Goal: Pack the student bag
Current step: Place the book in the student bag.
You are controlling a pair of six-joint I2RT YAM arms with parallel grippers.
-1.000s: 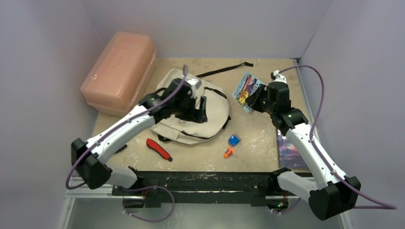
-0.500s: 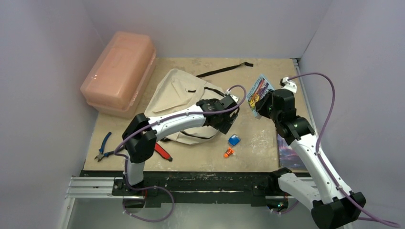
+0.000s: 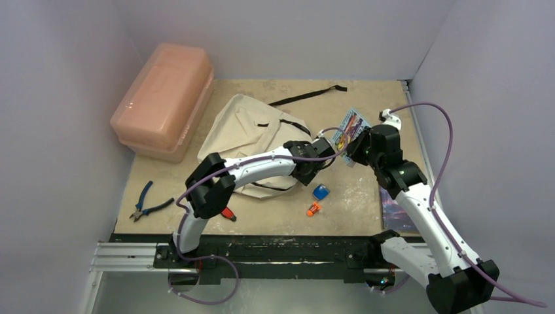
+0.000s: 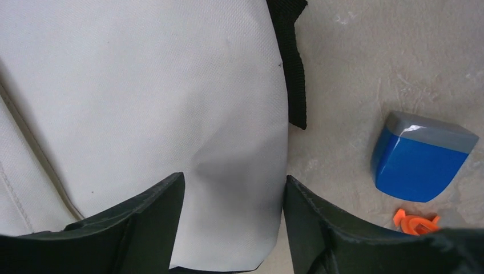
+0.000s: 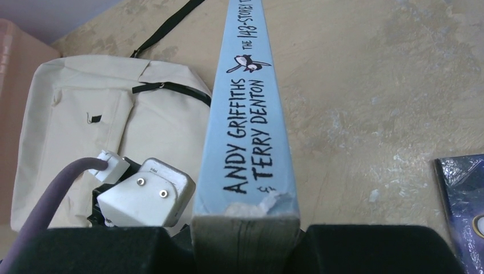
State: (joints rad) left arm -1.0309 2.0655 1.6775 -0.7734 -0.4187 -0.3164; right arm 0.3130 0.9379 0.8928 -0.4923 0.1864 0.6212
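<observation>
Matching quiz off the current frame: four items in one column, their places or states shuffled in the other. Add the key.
Items:
1. paperback
2. pliers
3. pink box
4. blue block

Places or states:
A. far-left corner
B. beside the orange piece
C. clamped in the right hand
D. near-left, lying flat

Pairs: 1-C, 2-D, 3-A, 4-B

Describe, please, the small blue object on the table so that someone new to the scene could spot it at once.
Start at the beige backpack in the centre. Just off its near right corner, on the bare table, sits the blue object. It is a rounded blue block with a grey band at one end, larger than the orange clip beside it.
</observation>
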